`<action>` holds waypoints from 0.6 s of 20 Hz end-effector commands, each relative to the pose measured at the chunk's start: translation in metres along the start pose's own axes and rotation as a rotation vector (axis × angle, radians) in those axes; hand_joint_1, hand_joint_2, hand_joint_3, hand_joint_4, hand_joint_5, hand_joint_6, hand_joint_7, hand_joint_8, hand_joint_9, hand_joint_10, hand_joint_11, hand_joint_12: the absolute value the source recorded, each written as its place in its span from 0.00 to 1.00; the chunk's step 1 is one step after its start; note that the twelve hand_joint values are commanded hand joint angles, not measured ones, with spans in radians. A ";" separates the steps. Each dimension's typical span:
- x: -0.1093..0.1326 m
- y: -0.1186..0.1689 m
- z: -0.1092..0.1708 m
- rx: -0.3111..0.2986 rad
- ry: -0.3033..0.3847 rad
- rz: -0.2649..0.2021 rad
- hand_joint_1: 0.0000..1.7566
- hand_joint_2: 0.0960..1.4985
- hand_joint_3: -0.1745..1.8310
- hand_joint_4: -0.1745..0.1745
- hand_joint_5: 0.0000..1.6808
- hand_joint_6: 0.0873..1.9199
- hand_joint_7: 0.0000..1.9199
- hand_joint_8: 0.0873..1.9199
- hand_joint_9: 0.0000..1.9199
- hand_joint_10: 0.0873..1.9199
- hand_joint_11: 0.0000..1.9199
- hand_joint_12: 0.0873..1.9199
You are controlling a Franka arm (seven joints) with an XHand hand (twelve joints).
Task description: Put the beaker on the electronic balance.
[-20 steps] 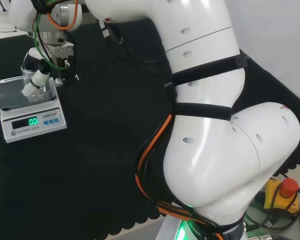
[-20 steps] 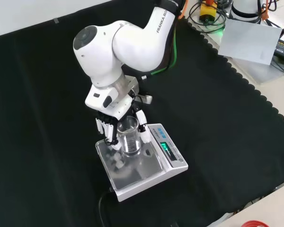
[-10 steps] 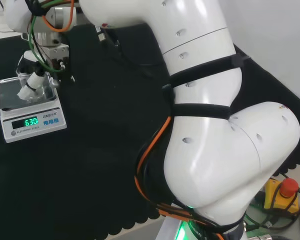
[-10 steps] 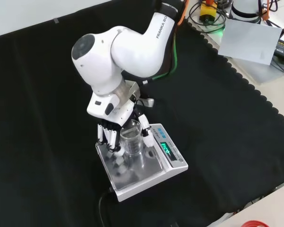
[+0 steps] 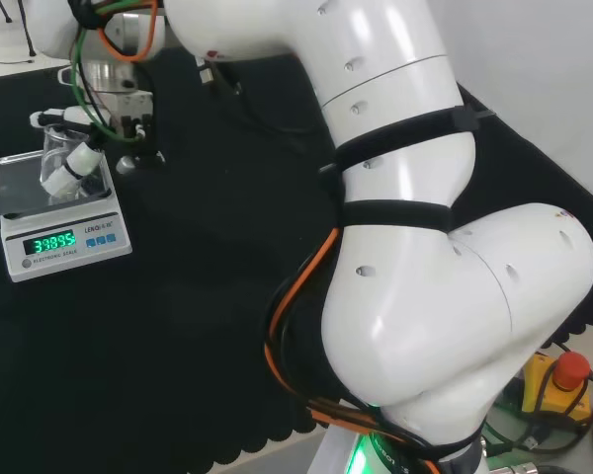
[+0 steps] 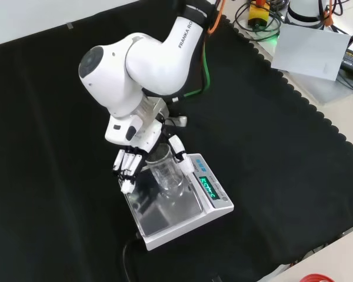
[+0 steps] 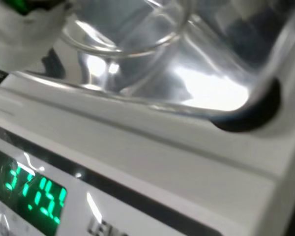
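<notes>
One clear glass beaker [image 6: 166, 170] stands upright on the steel pan of the electronic balance [image 6: 182, 223], toward the pan's far side in the front view. The hand [image 6: 129, 164] sits around it with fingers [image 6: 125, 176] straightened and spread to the beaker's left, seemingly just clear of the glass. The balance's green display [image 5: 53, 243] is lit.
</notes>
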State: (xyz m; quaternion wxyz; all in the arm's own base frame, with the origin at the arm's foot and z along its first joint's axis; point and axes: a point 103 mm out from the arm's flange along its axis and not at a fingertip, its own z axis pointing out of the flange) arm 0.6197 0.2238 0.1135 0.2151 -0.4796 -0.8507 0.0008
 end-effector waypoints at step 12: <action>-0.023 -0.023 -0.020 -0.036 0.004 0.016 0.39 0.35 0.18 0.56 0.00 0.00 0.03 0.38 0.16 0.45 0.06 0.83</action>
